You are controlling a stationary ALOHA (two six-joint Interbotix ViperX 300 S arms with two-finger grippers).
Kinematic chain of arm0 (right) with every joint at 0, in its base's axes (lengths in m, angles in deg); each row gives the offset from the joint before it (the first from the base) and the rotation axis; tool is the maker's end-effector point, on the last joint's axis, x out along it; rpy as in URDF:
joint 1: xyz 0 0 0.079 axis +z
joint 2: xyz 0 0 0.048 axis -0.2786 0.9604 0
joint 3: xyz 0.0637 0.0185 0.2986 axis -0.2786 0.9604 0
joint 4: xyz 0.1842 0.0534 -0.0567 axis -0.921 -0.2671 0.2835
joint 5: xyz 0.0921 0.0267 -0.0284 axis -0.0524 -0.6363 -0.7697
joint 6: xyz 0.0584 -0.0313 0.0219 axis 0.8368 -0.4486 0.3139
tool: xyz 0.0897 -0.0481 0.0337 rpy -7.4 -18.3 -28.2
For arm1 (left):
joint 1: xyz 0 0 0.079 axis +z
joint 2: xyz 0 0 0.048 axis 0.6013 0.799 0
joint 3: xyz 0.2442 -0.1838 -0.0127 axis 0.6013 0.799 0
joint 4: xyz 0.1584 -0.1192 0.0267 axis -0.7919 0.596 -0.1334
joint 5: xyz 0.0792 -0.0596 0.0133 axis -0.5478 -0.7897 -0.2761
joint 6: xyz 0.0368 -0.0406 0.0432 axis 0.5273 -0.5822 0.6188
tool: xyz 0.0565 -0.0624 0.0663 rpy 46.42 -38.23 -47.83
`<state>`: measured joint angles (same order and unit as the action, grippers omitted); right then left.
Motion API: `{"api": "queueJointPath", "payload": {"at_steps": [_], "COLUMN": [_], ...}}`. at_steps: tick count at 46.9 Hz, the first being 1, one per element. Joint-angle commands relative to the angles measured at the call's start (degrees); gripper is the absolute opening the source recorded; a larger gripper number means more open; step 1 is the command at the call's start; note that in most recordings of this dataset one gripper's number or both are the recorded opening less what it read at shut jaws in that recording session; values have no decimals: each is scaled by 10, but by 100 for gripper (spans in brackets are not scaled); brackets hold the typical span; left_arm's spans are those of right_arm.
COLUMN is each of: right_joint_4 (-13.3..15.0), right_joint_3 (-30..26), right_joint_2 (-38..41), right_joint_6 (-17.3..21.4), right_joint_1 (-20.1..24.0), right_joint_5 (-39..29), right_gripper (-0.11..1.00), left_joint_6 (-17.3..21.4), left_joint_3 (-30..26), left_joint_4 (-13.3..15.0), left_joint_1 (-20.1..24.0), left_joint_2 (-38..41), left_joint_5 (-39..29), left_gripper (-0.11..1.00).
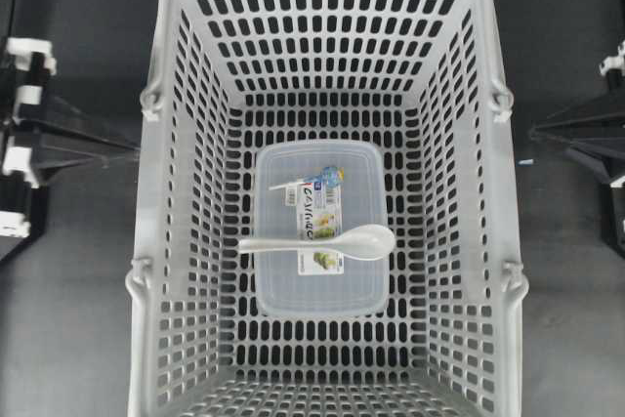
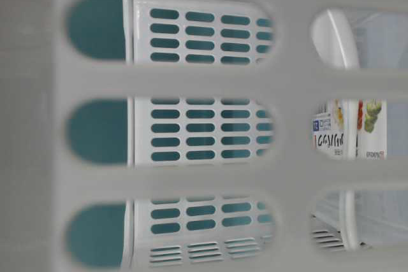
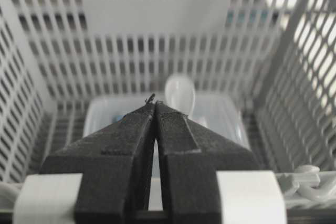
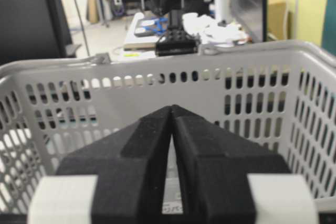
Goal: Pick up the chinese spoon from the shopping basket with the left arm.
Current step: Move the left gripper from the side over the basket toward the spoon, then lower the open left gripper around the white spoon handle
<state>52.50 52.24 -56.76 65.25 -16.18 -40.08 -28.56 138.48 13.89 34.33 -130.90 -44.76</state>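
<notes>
Seen from overhead, the spoon (image 1: 327, 241) lies across a clear box (image 1: 320, 227) at the centre of the basket (image 1: 166, 192), while the left wrist view shows the left gripper (image 3: 155, 104) closed and empty at lower centre, and the right wrist view shows the right gripper (image 4: 172, 112) likewise closed outside the basket wall.

You get even, bright overhead light w/ soft shadows under the basket (image 1: 508, 241). Table-level view: near basket wall badly blurred, far wall sharp. Left wrist view hazy, glare top right; gripper fingers (image 3: 126, 145) soft up close.
</notes>
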Motion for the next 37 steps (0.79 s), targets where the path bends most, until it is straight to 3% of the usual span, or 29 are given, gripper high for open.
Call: {"api": "queueJointPath", "payload": {"at_steps": [1,9,19,26,33,37], "right_joint_4": [-3,-3,-3,-2,-3,-3], "right_joint_3": [-12,-12,-13,-12,-13,-13], "right_joint_2": [5,5,5,4,0,-3], "right_joint_6": [13,28,28,27,25,23], "right_joint_1": [2,2,2,2,2,2], "right_joint_5": [3,-4,-19,-33,-34,-34], "right_gripper": [-1,-1,3,23,54,63], "left_joint_6": [-2,1,-1,0,0,0], "left_joint_3": [-68,-159,-231,-278,-319,-338], "left_joint_4": [-2,-3,-3,-3,-2,-3], "left_joint_1": [-7,-11,-12,-16,-25,-28], "left_joint_2": [42,131,223,287,345,374], "left_joint_5": [-69,-170,-224,-261,-287,-300], "left_gripper": [0,0,0,0,0,3]}}
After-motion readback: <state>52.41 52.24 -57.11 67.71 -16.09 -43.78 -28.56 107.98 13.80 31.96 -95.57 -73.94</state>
